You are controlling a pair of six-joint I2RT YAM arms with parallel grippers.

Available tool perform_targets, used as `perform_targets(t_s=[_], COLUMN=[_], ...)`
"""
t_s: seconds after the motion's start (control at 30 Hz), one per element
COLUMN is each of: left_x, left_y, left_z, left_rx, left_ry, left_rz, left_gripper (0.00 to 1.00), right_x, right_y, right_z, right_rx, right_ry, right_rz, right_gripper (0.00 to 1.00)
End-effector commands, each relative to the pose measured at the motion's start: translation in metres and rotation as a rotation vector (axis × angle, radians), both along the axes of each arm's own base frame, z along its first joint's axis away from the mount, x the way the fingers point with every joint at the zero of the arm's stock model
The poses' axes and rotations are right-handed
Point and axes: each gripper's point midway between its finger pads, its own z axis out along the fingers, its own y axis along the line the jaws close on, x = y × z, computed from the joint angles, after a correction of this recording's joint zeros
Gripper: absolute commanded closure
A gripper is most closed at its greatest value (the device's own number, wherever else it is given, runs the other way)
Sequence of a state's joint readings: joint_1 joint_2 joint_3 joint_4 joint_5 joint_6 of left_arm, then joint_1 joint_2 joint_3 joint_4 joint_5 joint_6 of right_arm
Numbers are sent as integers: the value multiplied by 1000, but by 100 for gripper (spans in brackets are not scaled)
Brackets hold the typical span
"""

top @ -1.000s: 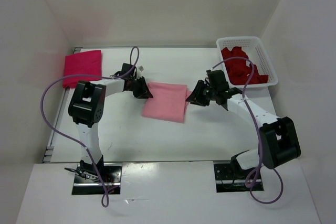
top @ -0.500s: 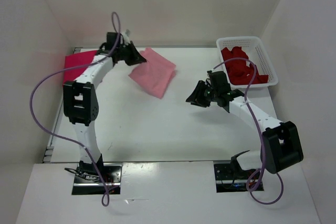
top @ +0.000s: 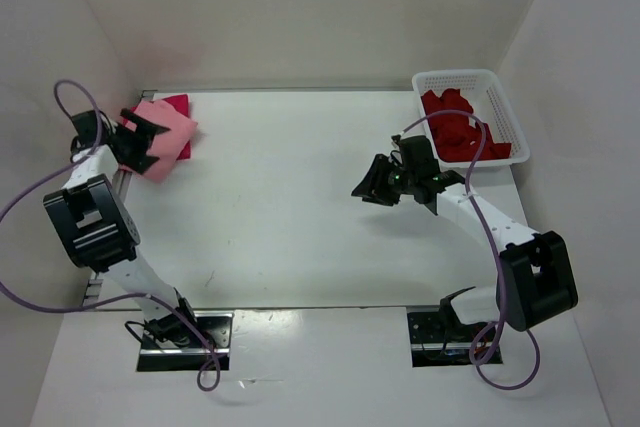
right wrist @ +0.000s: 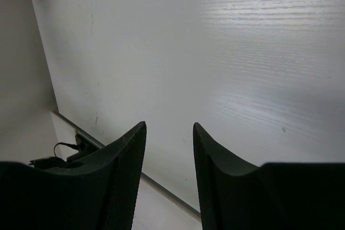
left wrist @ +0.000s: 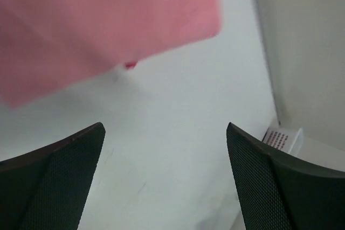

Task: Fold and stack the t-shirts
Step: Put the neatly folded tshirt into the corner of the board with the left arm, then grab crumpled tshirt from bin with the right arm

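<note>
Lying folded at far-left corner of desk (top: pixel 290 227), light pink t-shirt (top: pixel 162 135) overlaps magenta t-shirt (top: pixel 178 105), partly covering it. L tool (left wrist: pixel 164 126) just beside it, jaws wide apart, gripping nothing. R tool (right wrist: pixel 168 124) hovers mid-desk, jaws apart, empty. Dark red t-shirt (top: pixel 455 132) crumpled in white basket (top: pixel 505 112), far-right corner.
</note>
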State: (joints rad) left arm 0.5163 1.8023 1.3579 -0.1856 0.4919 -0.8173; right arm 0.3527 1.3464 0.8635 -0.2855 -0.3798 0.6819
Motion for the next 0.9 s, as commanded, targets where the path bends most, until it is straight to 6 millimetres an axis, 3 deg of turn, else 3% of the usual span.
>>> perform_targets(t_s=[0.0,0.03,0.1,0.2,0.27,0.3,0.33,0.37,0.4,0.43,0.47,0.53,0.57,0.6,0.67,0.7,0.73,0.77,0.83,0.87], left_x=[-26,-32,-46,-57,-57,-57,-56,-56,-57,-61,-68,-83,-96,-107,-130,-138,-150,-159,-169,-173], left_y=[-36,-35,-42,-53,-79,-91,-122,-142,-160,-181,-216,-251,-281,-297,-330,-338,-343,-356,-368,-373], left_z=[-15,-2,-7,20,26,33,26,28,29,27,19,8,4,-3,-7,-12,-19,-16,-17,-17], left_rx=[-63,-38,-45,-22,-8,-1,7,9,12,11,21,17,22,12,10,8,6,0,-6,-6], left_ry=[59,31,44,-16,-32,-49,-48,-63,-67,-61,-49,-30,-24,-6,3,16,32,20,17,17], left_rz=[-5,21,21,17,-50,-79,-160,-223,-280,-339,-440,-543,-630,-679,-777,-803,-826,-859,-905,-920], left_gripper=[0,0,0,0,0,0,3,10,24,30,36,51,52,52,50,48,47,44,40,37], right_x=[7,9,13,30,50,63,83,95,107,127,139,166,172,179,195,200,204,206,210,211], right_y=[0,1,1,-6,-16,-31,-45,-56,-80,-94,-114,-160,-180,-206,-236,-253,-259,-274,-288,-291], right_z=[21,26,31,35,48,44,59,65,65,75,76,82,79,78,70,71,52,43,30,9], right_rx=[14,18,17,2,-23,-52,-87,-109,-159,-186,-231,-299,-332,-361,-428,-472,-509,-549,-590,-617], right_ry=[-62,-73,-87,-99,-137,-127,-172,-190,-192,-211,-218,-236,-226,-224,-209,-210,-169,-145,-97,-53], right_rz=[16,16,9,-43,-104,-159,-223,-260,-313,-357,-415,-516,-560,-604,-660,-681,-676,-701,-699,-687], right_gripper=[54,54,54,58,77,85,96,98,98,98,98,94,86,81,74,71,67,63,63,57])
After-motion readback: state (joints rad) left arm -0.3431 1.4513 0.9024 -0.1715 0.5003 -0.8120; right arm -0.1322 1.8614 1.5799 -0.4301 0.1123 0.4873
